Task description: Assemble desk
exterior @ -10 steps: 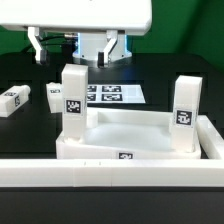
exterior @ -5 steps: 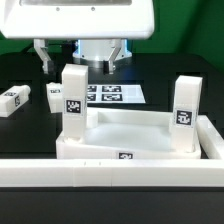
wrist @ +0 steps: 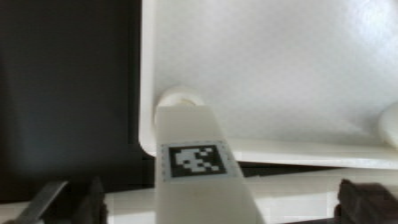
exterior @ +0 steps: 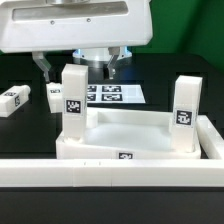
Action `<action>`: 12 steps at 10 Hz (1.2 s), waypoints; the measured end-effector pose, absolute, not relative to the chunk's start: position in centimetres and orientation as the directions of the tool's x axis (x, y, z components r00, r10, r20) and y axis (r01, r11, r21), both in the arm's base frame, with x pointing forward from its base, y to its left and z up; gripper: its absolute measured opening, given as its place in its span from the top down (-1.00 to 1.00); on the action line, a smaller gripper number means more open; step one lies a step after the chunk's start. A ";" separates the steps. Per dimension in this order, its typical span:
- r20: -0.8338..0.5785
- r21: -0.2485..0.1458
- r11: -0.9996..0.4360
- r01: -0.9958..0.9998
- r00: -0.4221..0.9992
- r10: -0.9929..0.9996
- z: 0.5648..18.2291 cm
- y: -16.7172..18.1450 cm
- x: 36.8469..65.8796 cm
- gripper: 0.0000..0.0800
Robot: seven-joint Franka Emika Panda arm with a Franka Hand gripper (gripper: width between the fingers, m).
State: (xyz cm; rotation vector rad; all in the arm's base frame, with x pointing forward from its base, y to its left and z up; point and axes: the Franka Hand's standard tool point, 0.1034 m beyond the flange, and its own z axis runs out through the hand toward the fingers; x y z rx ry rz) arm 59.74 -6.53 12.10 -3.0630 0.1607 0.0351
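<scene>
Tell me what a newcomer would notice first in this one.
On the white tabletop two legs stand upright, the left leg and the right leg as the exterior view shows them. The open claw hangs with its fingers on either side of the left leg's top, holding nothing. Two loose legs lie on the black table at that view's far left.

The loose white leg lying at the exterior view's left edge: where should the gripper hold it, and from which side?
Probably at mid-length, from above: the leg lies flat on the table, so its two long side faces are free for the open gripper, while its underside is not.
</scene>
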 end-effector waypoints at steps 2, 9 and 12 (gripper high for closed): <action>-0.029 -0.073 -0.992 -0.106 0.994 -0.104 12.0 -6.5 59.6 -0.62; -0.061 0.014 -0.998 -0.056 0.996 -0.057 10.7 -7.9 59.3 -0.62; -0.063 0.014 -0.998 -0.055 0.996 -0.055 10.6 -7.9 59.2 -0.17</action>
